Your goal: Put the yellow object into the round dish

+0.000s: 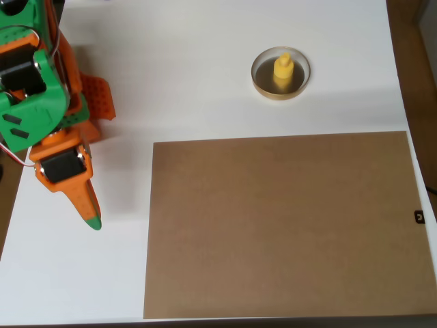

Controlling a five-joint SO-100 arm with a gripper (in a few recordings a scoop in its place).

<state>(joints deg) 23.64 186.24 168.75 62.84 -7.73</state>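
Note:
The yellow object (283, 70) stands upright inside the round dish (260, 80), near the far edge of the white table in the overhead view. My orange and green arm is folded back at the left edge. Its gripper (93, 217) points toward the near side, far to the left of the dish. The orange fingers come together in one green-tipped point, shut, with nothing between them.
A large brown cardboard sheet (283, 225) covers the near right part of the white table (171, 68). The arm's body (34, 89) fills the far left corner. A small black mark (419, 217) sits at the sheet's right edge.

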